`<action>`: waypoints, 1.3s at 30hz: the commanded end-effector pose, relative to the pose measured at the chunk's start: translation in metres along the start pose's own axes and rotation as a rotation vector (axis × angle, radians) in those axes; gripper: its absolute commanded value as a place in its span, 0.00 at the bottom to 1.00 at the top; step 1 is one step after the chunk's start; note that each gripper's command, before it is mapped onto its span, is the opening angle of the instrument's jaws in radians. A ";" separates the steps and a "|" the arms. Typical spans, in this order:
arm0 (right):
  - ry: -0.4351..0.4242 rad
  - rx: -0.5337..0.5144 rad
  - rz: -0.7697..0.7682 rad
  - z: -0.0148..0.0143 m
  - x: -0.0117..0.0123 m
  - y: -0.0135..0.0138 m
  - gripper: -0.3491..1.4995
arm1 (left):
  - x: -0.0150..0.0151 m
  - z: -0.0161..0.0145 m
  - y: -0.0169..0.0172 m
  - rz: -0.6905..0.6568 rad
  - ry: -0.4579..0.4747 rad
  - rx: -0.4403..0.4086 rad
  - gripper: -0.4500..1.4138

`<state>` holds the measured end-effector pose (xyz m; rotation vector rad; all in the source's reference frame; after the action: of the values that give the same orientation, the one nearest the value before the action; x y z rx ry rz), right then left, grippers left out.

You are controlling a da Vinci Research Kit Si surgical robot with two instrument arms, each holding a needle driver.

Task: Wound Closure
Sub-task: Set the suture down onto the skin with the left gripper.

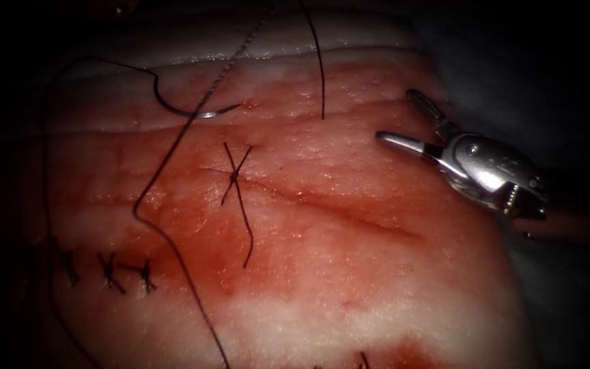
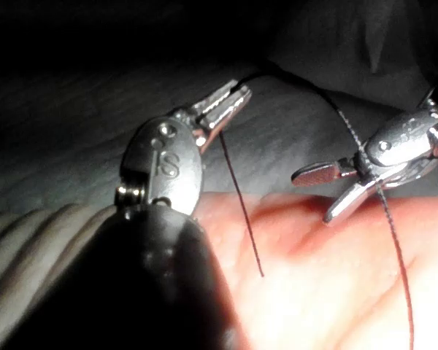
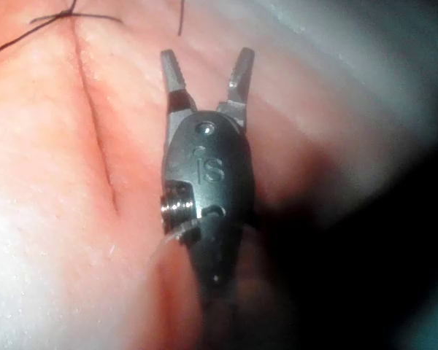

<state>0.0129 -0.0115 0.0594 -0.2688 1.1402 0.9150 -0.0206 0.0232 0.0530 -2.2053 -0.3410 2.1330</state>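
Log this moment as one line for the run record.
left tool: shut on thread | right tool: open, holds nothing, right of cut | needle: free, lying on tissue | one knot on cut

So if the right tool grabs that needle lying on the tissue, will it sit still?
Probably not. The needle is thin, curved and lies loose on wet-looking tissue, so it may pivot or slide. Its trailing thread looks limp and offers little restraint. The right tool is open and empty.
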 end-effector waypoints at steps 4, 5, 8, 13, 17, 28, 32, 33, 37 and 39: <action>0.026 -0.043 0.004 -0.0017 0.0016 0.0037 0.79 | -0.0018 0.0049 -0.0012 0.005 -0.017 0.033 0.00; 0.031 -0.053 0.004 -0.0028 0.0023 0.0051 0.80 | -0.0027 0.0073 -0.0012 0.013 -0.026 0.055 0.00; 0.040 -0.074 0.005 -0.0048 0.0033 0.0073 0.81 | -0.0045 0.0104 -0.0012 0.032 -0.049 0.079 0.00; 0.028 -0.106 -0.017 -0.0079 0.0052 0.0109 0.82 | -0.0082 0.0140 -0.0017 0.054 -0.097 0.120 0.00; 0.034 -0.128 -0.019 -0.0097 0.0066 0.0129 0.82 | -0.0119 0.0169 -0.0023 0.076 -0.123 0.119 0.00; 0.024 -0.182 -0.041 -0.0114 0.0078 0.0154 0.84 | -0.0210 0.0236 -0.0016 -0.024 -0.084 -0.047 0.04; 0.021 -0.186 -0.039 -0.0111 0.0082 0.0155 0.87 | -0.0237 0.0254 -0.0001 -0.053 -0.095 -0.099 0.00; 0.021 -0.182 -0.038 -0.0110 0.0084 0.0155 0.87 | -0.0245 0.0259 0.0006 -0.062 -0.107 -0.110 0.05; 0.021 -0.175 -0.033 -0.0104 0.0091 0.0156 0.90 | -0.0260 0.0272 0.0027 -0.092 -0.124 -0.147 0.61; 0.017 -0.177 -0.031 -0.0101 0.0095 0.0156 0.93 | -0.0260 0.0273 0.0034 -0.108 -0.121 -0.160 0.82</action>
<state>-0.0049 -0.0037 0.0502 -0.4422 1.0626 0.9902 -0.0472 0.0111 0.0761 -2.0855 -0.6540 2.2565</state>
